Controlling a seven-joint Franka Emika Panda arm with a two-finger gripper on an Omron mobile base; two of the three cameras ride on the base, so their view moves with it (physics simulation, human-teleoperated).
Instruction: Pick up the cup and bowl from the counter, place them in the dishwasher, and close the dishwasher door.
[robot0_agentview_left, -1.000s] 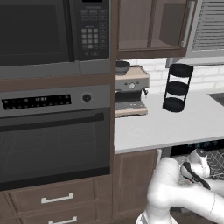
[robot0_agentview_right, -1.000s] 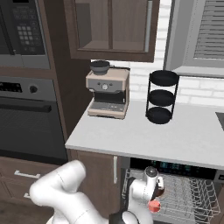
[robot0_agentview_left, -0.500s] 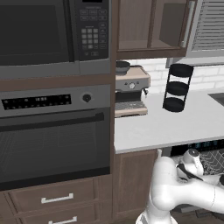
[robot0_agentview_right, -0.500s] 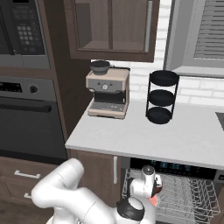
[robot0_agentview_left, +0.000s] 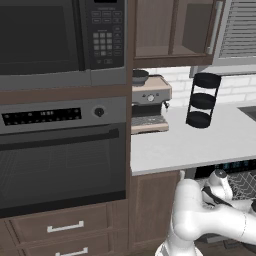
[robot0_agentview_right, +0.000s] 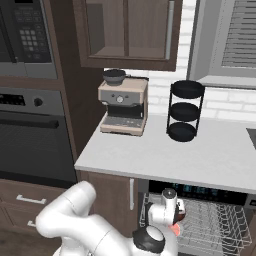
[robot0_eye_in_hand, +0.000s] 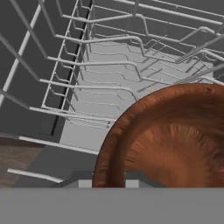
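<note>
My gripper (robot0_eye_in_hand: 109, 179) reaches down into the dishwasher's (robot0_agentview_right: 200, 191) pulled-out grey wire rack (robot0_eye_in_hand: 109, 65). The brown-red bowl (robot0_eye_in_hand: 175, 144) sits just ahead of it, its rim running between the two finger tips. Whether the tips still pinch the rim I cannot tell. From the right base view, the gripper (robot0_agentview_right: 175, 221) hangs over the rack (robot0_agentview_right: 220, 220) with the bowl (robot0_agentview_right: 175, 229) at its tips. The cup is a reddish patch in the rack below. The pale counter (robot0_agentview_right: 190, 155) lies above the dishwasher. I cannot make out the dishwasher door.
A coffee machine (robot0_agentview_right: 123, 107) with a dark dish on top stands at the counter's back left. A black three-tier stand (robot0_agentview_right: 182, 111) is to its right. The wall oven (robot0_agentview_left: 60, 150) and microwave fill the left. Rack tines rise close around the hand.
The hand has edged slightly left over the rack with the bowl at its tips. Nothing on the counter has moved.
</note>
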